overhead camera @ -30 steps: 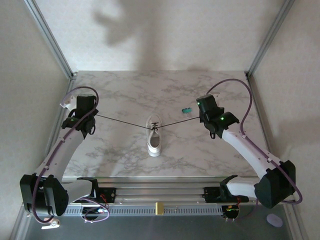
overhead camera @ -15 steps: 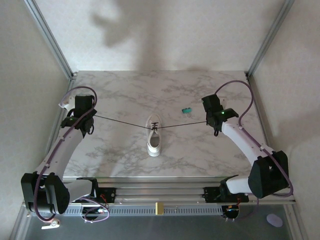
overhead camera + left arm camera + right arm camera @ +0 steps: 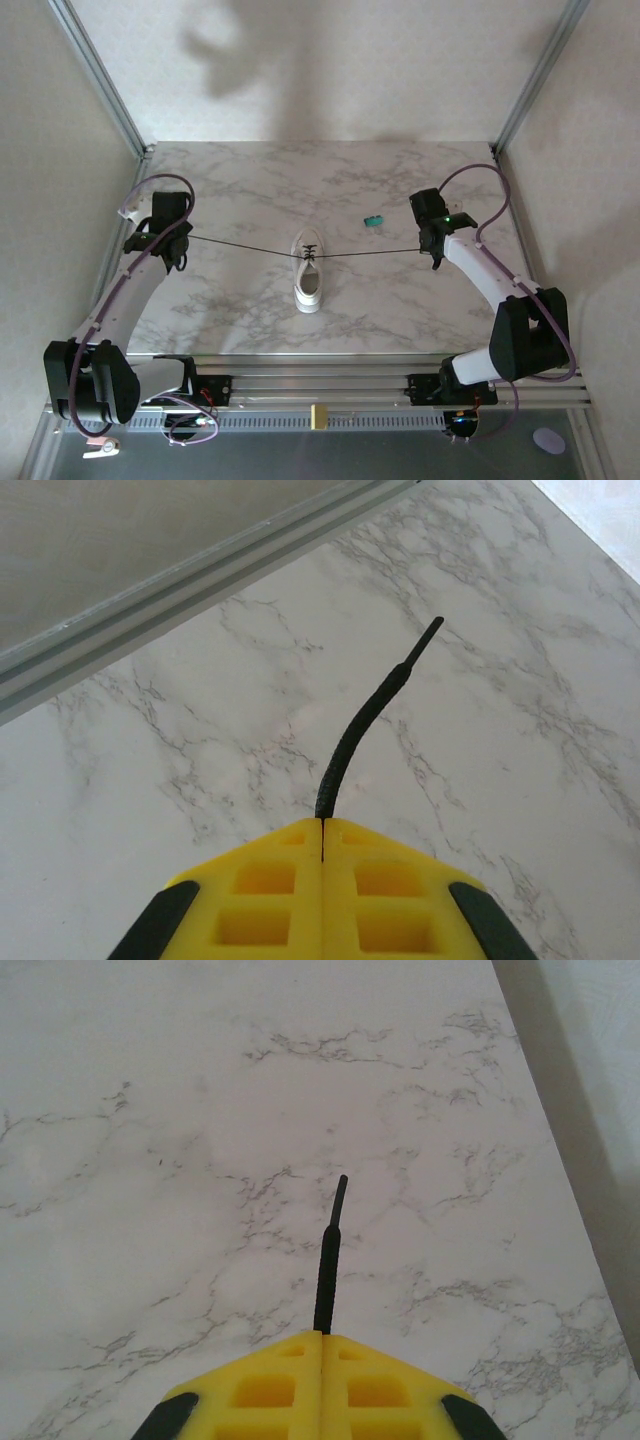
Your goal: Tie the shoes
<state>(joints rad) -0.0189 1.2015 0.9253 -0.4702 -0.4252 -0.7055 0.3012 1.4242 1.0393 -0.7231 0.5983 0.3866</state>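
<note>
Left claw (image 3: 322, 823) and right claw (image 3: 320, 1335) each pinch an end of the black laces (image 3: 250, 246), taut from the white sneaker (image 3: 309, 275) centred on the worktop (image 3: 230, 190); pulling wider could slip the short tails free or drag it sideways.

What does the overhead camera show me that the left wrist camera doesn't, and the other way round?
Overhead: the white sneaker mid-table, its black laces stretched taut to both sides, the right gripper shut on one, a small green object beyond. Left wrist: the lace tip curving out past the closed yellow fingers. Both: the left gripper shut on its lace, and the marble table.
</note>
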